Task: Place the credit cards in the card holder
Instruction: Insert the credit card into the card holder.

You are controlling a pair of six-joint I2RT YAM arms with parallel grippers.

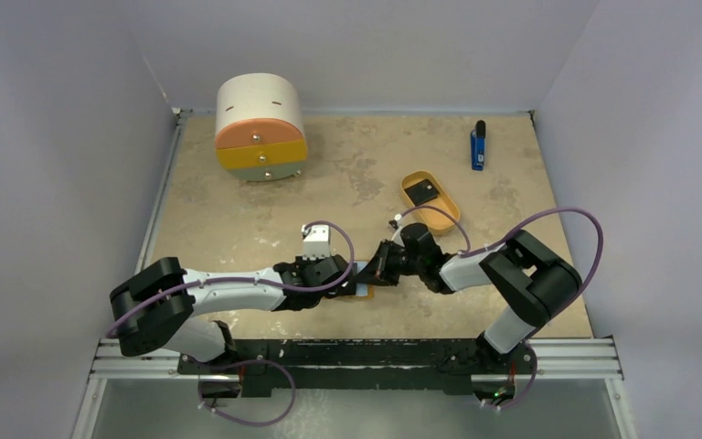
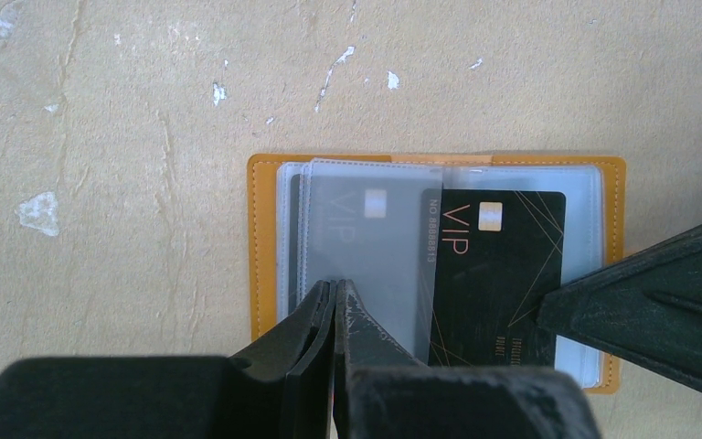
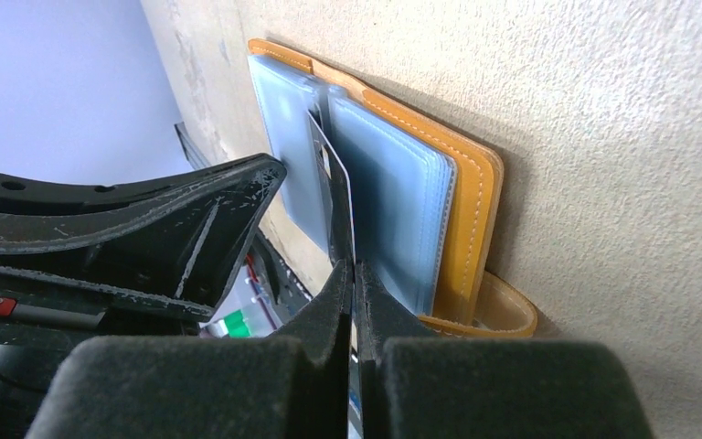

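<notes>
The card holder (image 2: 265,256) lies open on the bench (image 2: 101,110) between the arms. One clear sleeve (image 2: 366,247) is pressed down by the closed left gripper (image 2: 336,297). A black VIP card (image 2: 498,265) is clamped at its right edge by the closed right gripper (image 3: 355,274), its left edge at the sleeve mouth, so the insertion runs leftward. Another card (image 1: 423,192) lies in the oval tray (image 1: 448,215).

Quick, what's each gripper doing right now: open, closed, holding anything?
Left gripper: closed, holding nothing, pressing down on a clear sleeve of the card holder.
Right gripper: closed on a black credit card.
</notes>
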